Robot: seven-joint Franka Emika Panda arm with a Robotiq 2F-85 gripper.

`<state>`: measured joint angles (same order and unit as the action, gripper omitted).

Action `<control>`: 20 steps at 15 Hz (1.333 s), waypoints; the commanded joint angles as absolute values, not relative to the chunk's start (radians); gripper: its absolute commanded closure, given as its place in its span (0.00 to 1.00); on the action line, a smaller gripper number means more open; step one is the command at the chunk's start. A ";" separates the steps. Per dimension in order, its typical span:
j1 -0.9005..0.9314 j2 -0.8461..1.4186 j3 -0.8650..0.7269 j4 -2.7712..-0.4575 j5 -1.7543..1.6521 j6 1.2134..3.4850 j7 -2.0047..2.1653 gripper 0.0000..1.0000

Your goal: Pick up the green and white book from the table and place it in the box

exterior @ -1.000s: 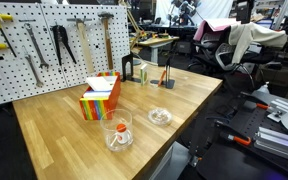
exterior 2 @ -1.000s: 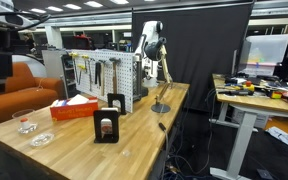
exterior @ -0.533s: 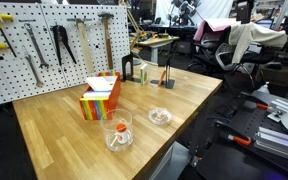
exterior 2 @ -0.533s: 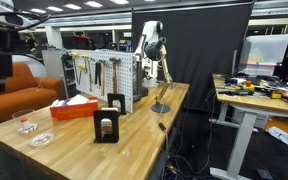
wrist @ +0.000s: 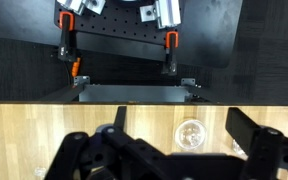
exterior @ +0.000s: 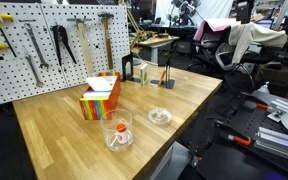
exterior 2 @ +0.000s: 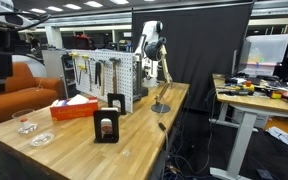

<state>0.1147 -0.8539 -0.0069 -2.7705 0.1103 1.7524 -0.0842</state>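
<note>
The orange-red box point(exterior: 100, 97) with rainbow-striped sides stands open on the light-wood table point(exterior: 54, 130); it also shows in an exterior view point(exterior 2: 74, 108). A small green and white book point(exterior: 143, 74) stands upright further back, beside the black arch-shaped object point(exterior: 128, 68). My arm point(exterior 2: 152, 42) is raised high over the near edge of the table, well away from book and box. In the wrist view my gripper point(wrist: 180, 113) is open and empty, looking down at the table; neither the book nor the box shows there.
A clear glass cup with an orange piece point(exterior: 119, 130) and a small glass dish point(exterior: 159, 116) sit near the front; a glass point(wrist: 191, 133) shows between my fingers. A pegboard with tools point(exterior: 44, 40) lines one side. The arch object point(exterior 2: 108, 120) stands mid-table.
</note>
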 commanded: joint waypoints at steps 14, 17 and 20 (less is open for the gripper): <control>0.105 -0.853 0.001 -2.769 0.115 1.750 -0.090 0.00; 0.105 -0.853 0.001 -2.769 0.115 1.750 -0.090 0.00; 0.103 -0.850 0.009 -2.772 0.102 1.774 -0.090 0.00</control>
<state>0.1146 -0.8539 -0.0062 -2.7706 0.1095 1.7543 -0.0842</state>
